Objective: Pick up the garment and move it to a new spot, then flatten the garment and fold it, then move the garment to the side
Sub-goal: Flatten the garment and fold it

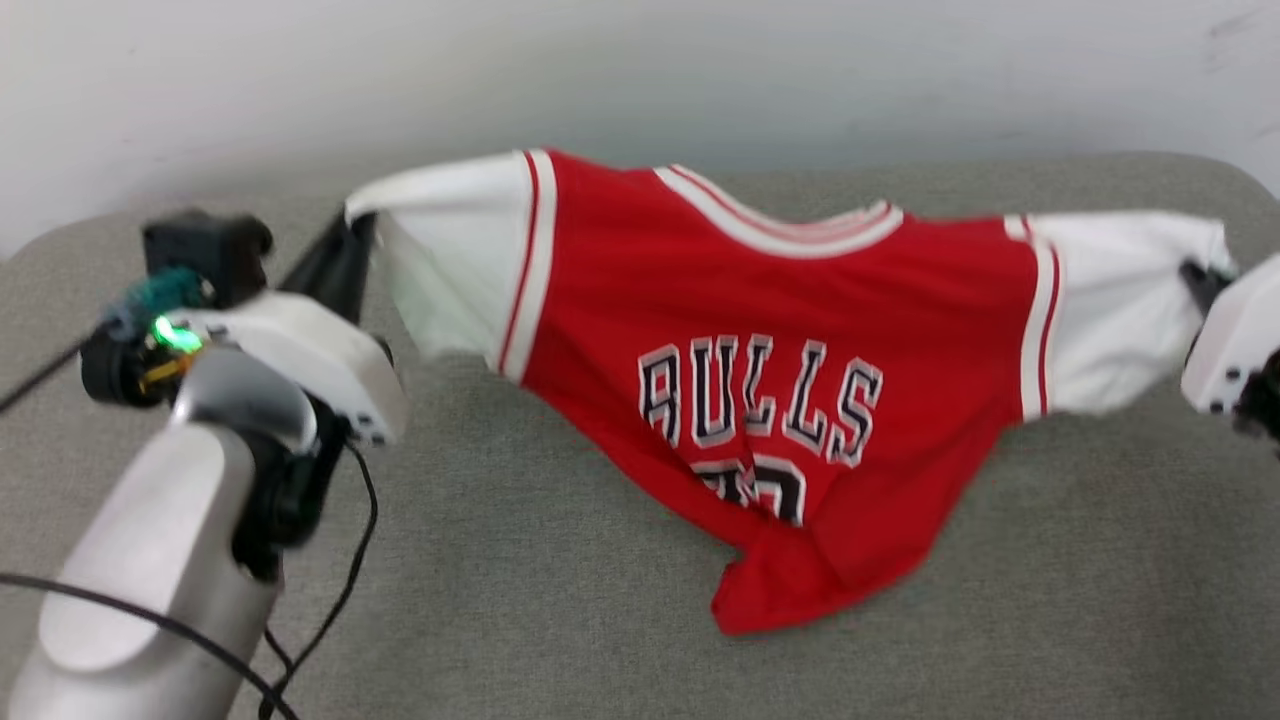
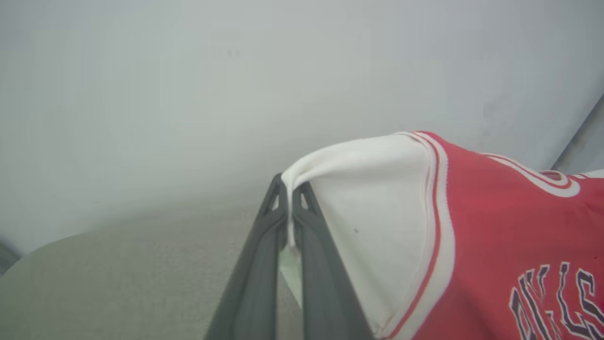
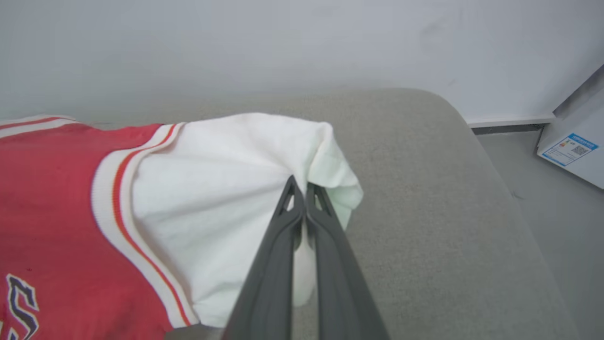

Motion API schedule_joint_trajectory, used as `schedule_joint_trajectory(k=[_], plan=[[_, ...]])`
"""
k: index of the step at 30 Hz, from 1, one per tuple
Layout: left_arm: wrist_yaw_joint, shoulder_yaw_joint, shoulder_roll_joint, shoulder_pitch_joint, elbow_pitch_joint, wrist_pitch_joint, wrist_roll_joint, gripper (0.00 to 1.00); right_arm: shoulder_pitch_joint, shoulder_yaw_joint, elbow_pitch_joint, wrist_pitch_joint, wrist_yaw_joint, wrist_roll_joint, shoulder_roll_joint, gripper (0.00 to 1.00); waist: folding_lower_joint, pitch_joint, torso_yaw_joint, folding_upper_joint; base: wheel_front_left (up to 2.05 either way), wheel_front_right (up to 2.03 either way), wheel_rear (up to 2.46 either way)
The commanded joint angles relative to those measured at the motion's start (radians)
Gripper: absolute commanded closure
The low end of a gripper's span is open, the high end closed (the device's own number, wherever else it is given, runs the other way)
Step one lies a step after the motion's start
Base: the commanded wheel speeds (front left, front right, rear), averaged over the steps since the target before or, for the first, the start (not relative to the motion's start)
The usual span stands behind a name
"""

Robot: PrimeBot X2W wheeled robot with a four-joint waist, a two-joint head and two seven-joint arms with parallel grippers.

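I have the shirt (image 1: 760, 330) strung above the grey table (image 1: 520, 600), hem touching it. Left gripper (image 2: 289, 198) pinches one sleeve tip, right gripper (image 3: 304, 198) the other. Light, floppy jersey; thin pinches may slip, shoulders would hold better.

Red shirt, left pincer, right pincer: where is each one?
red shirt (image 1: 760, 300): head view, red chest above the letters.
left pincer (image 2: 289, 189): left wrist view, tips pinching a white sleeve.
right pincer (image 3: 303, 189): right wrist view, tips pinching the other sleeve.
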Motion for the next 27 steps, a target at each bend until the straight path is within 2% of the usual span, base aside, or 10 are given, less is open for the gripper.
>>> schedule_joint_trajectory(k=[1, 7, 12, 20, 27], plan=[[-0.010, 0.013, -0.008, -0.042, 0.030, -0.020, -0.002, 1.00, -0.039, 0.003, 0.010, -0.018, -0.001, -0.009, 0.004, 1.00, 0.0000, -0.004, -0.004, 0.0000, 0.00, 0.00, 0.00], [-0.071, 0.047, -0.036, -0.263, 0.223, -0.109, -0.006, 1.00, -0.248, 0.008, 0.064, -0.152, -0.001, -0.051, 0.013, 1.00, 0.0000, 0.031, -0.005, 0.0000, 0.00, 0.00, 0.00], [-0.113, 0.068, -0.046, -0.485, 0.372, -0.182, 0.011, 1.00, -0.463, 0.008, 0.126, -0.241, -0.001, -0.072, 0.004, 1.00, 0.0000, 0.110, -0.001, 0.0000, 0.00, 0.00, 0.00], [-0.153, 0.099, -0.007, -0.836, 0.520, -0.273, 0.055, 1.00, -0.811, 0.028, 0.199, -0.334, -0.001, -0.095, 0.024, 1.00, 0.0000, 0.279, -0.018, 0.0000, 0.00, 0.00, 0.00], [-0.176, 0.110, 0.015, -1.017, 0.586, -0.294, 0.068, 1.00, -1.003, 0.042, 0.256, -0.370, -0.001, -0.121, 0.042, 1.00, 0.0000, 0.405, -0.029, 0.0000, 0.00, 0.00, 0.00]])
